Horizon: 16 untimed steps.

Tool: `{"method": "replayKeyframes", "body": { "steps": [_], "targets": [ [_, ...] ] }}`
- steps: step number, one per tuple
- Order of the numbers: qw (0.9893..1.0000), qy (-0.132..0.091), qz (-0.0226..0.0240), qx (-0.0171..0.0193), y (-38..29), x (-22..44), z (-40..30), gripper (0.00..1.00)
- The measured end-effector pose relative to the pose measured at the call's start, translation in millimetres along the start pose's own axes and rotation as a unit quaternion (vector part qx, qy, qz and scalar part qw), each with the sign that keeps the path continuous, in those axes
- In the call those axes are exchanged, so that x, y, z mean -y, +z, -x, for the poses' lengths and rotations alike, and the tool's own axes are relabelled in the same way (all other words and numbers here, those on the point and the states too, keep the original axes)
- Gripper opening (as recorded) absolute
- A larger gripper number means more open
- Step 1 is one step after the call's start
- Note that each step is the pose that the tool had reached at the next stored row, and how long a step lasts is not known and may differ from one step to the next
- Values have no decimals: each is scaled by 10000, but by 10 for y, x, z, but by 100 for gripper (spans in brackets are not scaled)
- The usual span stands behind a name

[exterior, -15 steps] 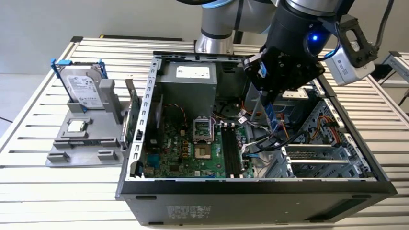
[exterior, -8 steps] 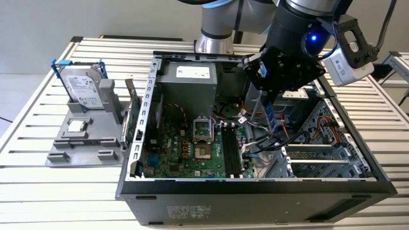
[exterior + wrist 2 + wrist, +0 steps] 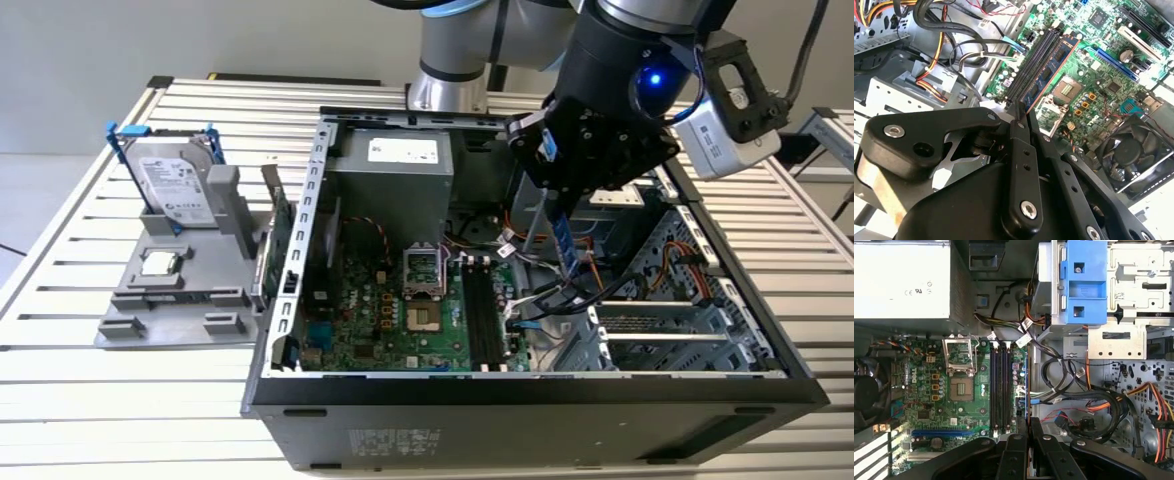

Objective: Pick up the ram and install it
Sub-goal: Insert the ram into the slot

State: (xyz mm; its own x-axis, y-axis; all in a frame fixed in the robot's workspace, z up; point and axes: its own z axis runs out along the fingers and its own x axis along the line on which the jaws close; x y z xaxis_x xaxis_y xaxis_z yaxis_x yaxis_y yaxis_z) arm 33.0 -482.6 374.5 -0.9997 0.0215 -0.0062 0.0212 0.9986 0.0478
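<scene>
Bluish-green ram (image 3: pixel 1051 67), pinched edge-on between the fingers of the gripper (image 3: pixel 1021 114), hangs inside the open computer case (image 3: pixel 307 240) over the motherboard, near the black memory slots (image 3: pixel 999 390). Risk: any tilt or offset could jam its edge against a slot wall or snag the cables (image 3: pixel 1064 385).

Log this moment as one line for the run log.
step: install ram | hand: shut on ram | ram: held beside memory slots, not seated

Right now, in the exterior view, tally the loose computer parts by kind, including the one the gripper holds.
hard drive: 1
silver square chip: 1
green expansion card: 1
ram, held in the gripper: 1
Total: 4
</scene>
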Motion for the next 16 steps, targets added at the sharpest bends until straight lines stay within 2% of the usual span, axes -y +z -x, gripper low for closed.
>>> {"method": "replayKeyframes", "body": {
  "steps": [6,16],
  "targets": [
    [10000,-15,15,-1,20,1,-1,0],
    [9998,-176,44,-10,69,3,-1,0]
  ]
}}
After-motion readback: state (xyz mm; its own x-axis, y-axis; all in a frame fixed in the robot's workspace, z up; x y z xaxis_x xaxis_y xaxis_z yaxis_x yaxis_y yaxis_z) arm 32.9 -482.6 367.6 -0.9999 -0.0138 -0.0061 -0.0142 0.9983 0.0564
